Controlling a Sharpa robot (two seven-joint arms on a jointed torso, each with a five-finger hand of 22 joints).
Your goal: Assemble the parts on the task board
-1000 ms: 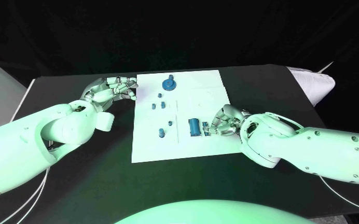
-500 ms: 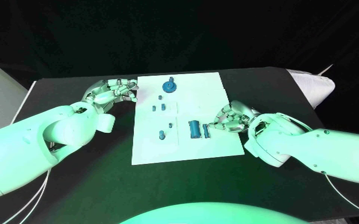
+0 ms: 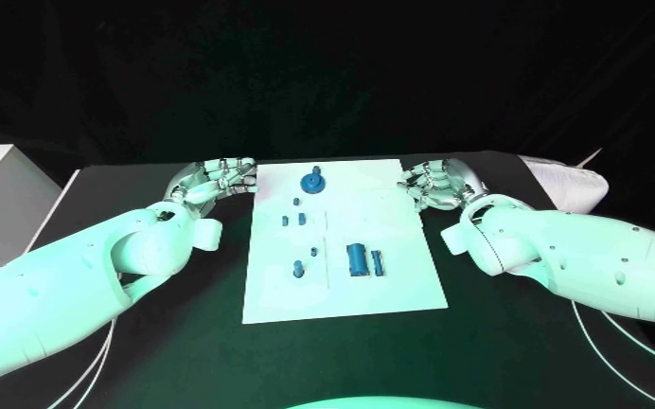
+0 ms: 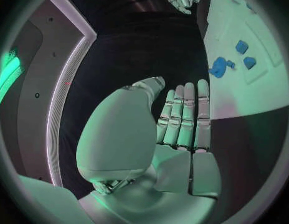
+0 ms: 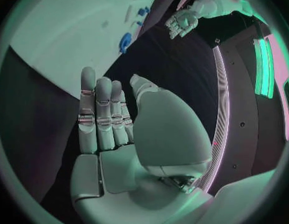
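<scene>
The task board (image 3: 389, 267), a flat white rectangular plate, lay in the middle of the black table (image 3: 519, 324), its long axis running away from the robot. On it sat the small blue parts: a round blue piece with a knob (image 3: 312, 182) near the far edge, small blue pegs (image 3: 291, 220) toward the middle, another small upright piece (image 3: 296, 270) nearer the robot, and a blue ribbed cylinder (image 3: 356, 258) lying flat with a slim dark bar (image 3: 379, 262) just beside it. Both of those had their long axes pointing away from the robot, parallel to the board's long sides.

The parts looked light, hard and probably smooth, so likely to slip or roll; the cylinder would best be pinched across its middle, from the sides.

The left hand (image 3: 212, 180) hovered just beside the board's far left corner, fingers straight and laid side by side, holding nothing. The right hand (image 3: 434, 185) sat by the far right corner, likewise flat-fingered and empty, well apart from the cylinder.
</scene>
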